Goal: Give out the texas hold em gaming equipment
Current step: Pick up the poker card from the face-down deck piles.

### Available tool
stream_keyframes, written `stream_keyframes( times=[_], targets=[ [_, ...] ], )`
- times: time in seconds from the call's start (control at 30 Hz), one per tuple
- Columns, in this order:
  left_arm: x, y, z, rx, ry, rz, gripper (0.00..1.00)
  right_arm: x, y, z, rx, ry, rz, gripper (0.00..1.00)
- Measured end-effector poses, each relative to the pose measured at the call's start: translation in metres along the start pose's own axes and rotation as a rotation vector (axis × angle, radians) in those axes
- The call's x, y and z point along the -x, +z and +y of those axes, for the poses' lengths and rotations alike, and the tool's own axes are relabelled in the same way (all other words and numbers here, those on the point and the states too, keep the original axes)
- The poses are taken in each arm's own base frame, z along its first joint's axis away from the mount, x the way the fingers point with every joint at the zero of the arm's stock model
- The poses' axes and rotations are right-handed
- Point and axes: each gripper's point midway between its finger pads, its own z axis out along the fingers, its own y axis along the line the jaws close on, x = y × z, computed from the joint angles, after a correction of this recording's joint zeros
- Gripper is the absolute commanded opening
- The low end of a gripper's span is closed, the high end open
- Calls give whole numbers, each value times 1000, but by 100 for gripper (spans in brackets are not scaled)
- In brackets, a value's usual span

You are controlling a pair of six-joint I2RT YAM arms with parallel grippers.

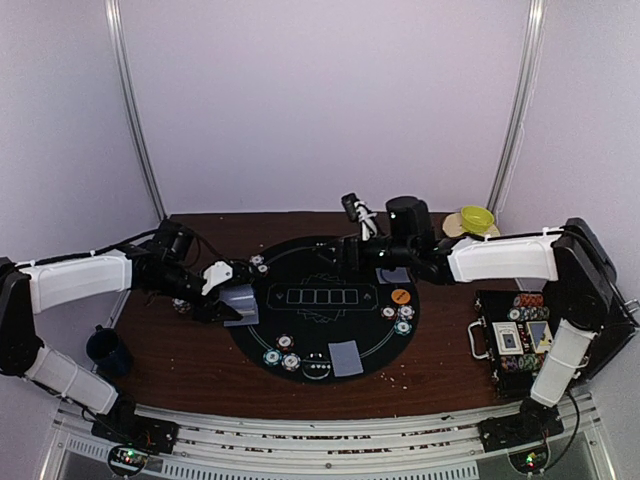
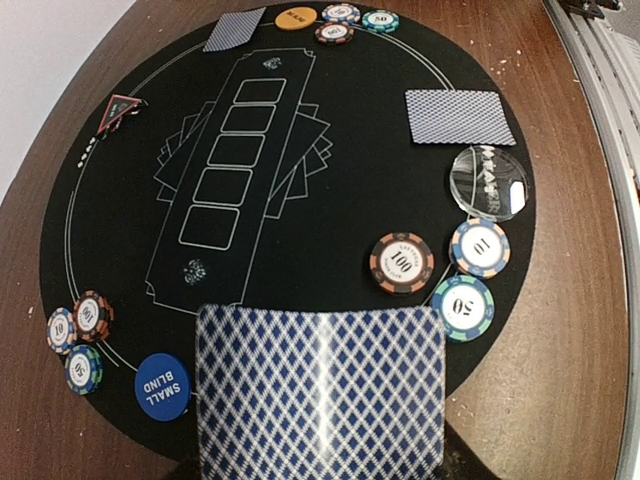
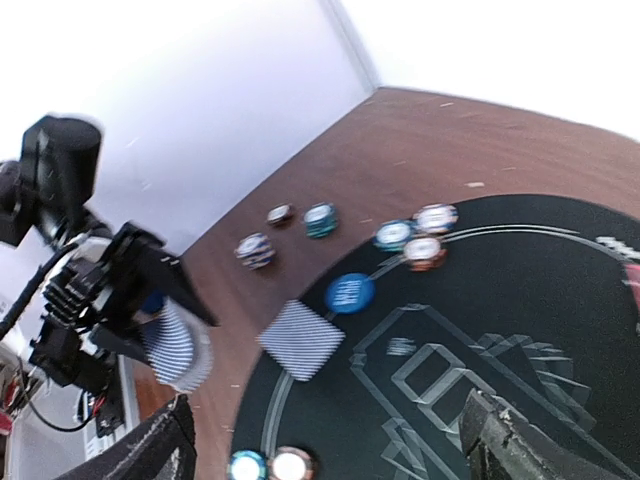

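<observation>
My left gripper is shut on a stack of blue-diamond-backed playing cards at the left rim of the round black mat; the stack hides its fingers in the left wrist view. My right gripper hangs open and empty over the mat's far side. One card lies on the mat beside the blue small-blind button. Other cards lie at two further seats. Small groups of chips ring the mat, along with an orange button, a red triangle marker and a clear disc.
An open black case with chips and cards sits at the right on the brown table. A yellow-green bowl stands at the back right, a dark blue mug at the front left. White walls close in the back and sides.
</observation>
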Motion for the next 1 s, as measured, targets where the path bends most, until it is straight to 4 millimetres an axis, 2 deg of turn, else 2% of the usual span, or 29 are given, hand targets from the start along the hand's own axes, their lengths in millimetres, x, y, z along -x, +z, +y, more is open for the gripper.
stream_keyframes(
  times=[0.13, 0.3, 0.47, 0.83, 1.0],
  targets=[
    [-1, 0, -1, -2, -1, 0, 47, -30, 43, 50, 131, 0, 43, 94],
    [-1, -1, -3, -1, 1, -3, 47, -55, 78, 80, 223, 14, 72, 94],
    [0, -2, -4, -1, 3, -7, 47, -69, 96, 90, 270, 50, 84, 94],
    [3, -2, -7, -17, 4, -24, 47, -73, 125, 109, 330, 76, 69, 92],
    [4, -2, -8, -26, 10, -33, 47, -79, 137, 112, 328, 70, 83, 86]
  ],
)
